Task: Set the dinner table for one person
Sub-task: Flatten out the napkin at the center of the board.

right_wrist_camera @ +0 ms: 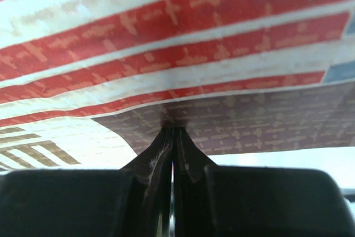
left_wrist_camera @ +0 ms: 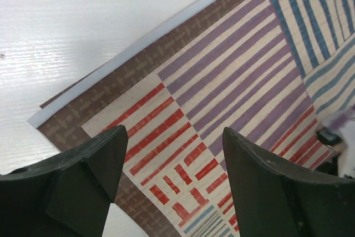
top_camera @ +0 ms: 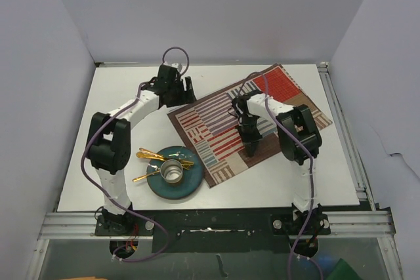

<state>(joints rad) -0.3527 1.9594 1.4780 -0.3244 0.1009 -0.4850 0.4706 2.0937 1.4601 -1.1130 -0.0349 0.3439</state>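
Note:
The white dinner table (top_camera: pixel 118 90) carries a striped patchwork placemat (top_camera: pixel 210 122), lying askew right of centre. My left gripper (top_camera: pixel 186 93) is open and hovers over the placemat's far-left corner. In the left wrist view (left_wrist_camera: pixel 173 134) red and purple stripes (left_wrist_camera: pixel 233 81) show between its fingers. My right gripper (top_camera: pixel 250 149) is at the placemat's near edge. In the right wrist view (right_wrist_camera: pixel 173 129) it is shut, its tips pinching the brown border (right_wrist_camera: pixel 249 120).
A dark teal plate (top_camera: pixel 157 185) sits near the front, left of the placemat. It holds a metal cup (top_camera: pixel 173 172) and gold cutlery (top_camera: pixel 154 156). Aluminium rails (top_camera: pixel 341 122) edge the table, and white walls enclose it.

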